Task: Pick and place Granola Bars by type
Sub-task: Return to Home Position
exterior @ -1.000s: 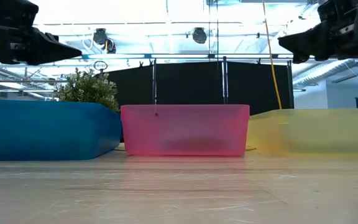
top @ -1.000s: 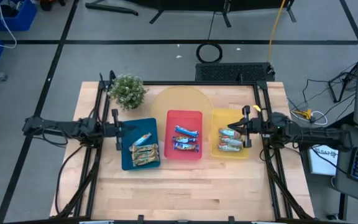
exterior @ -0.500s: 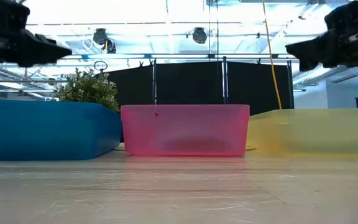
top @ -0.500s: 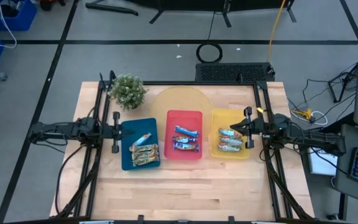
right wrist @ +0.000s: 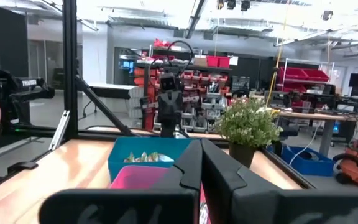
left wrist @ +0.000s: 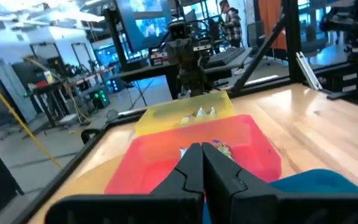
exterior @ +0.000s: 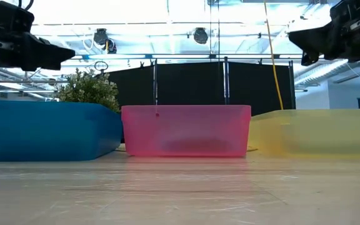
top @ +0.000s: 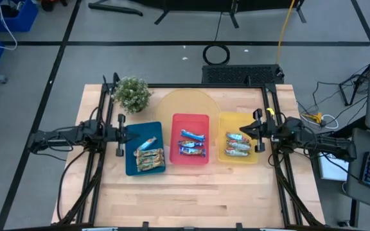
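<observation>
High view: Granola Bars (top: pixel 191 144) lie sorted in blue tray (top: pixel 131 168), red tray (top: pixel 190 122), yellow tray (top: pixel 231 120). Left gripper (top: pixel 123 133) at blue's 9 o'clock edge, right gripper (top: pixel 246 130) at yellow's 3.
Low view: both above rims.
Wrist views: each pinched closed, empty.
Risk: an arm dipping could clip a wall, shove tray.

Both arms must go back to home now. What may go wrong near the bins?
The right gripper hangs over the edge of the yellow bin; dipping as it withdraws could catch the wall and spill its granola bars. The left gripper risks the same at the blue bin.
</observation>
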You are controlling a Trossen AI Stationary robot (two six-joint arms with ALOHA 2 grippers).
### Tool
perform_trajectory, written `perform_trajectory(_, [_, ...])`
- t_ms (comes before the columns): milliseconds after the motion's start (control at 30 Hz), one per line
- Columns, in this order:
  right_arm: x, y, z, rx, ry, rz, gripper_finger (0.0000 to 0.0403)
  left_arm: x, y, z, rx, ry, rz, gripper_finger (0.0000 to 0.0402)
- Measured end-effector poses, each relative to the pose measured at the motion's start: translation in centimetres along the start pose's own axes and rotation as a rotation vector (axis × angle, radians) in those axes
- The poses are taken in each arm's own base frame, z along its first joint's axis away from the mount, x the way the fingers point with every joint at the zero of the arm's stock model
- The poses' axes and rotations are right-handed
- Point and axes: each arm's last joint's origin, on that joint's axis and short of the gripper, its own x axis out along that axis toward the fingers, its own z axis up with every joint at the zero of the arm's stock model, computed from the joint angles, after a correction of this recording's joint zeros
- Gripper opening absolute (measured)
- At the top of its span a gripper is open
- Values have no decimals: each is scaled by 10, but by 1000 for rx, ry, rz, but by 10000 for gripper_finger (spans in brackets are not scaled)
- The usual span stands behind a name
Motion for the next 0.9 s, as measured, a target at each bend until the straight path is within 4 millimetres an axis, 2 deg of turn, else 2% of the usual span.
perform_trajectory(267, [0, 0, 0, 5, 3, 0, 0, 1, 1, -1, -154, 18, 23, 32])
perform_trajectory(900, [0, 0, 0, 5, 3, -1, 0, 1, 1, -1, -157, 18, 25, 42])
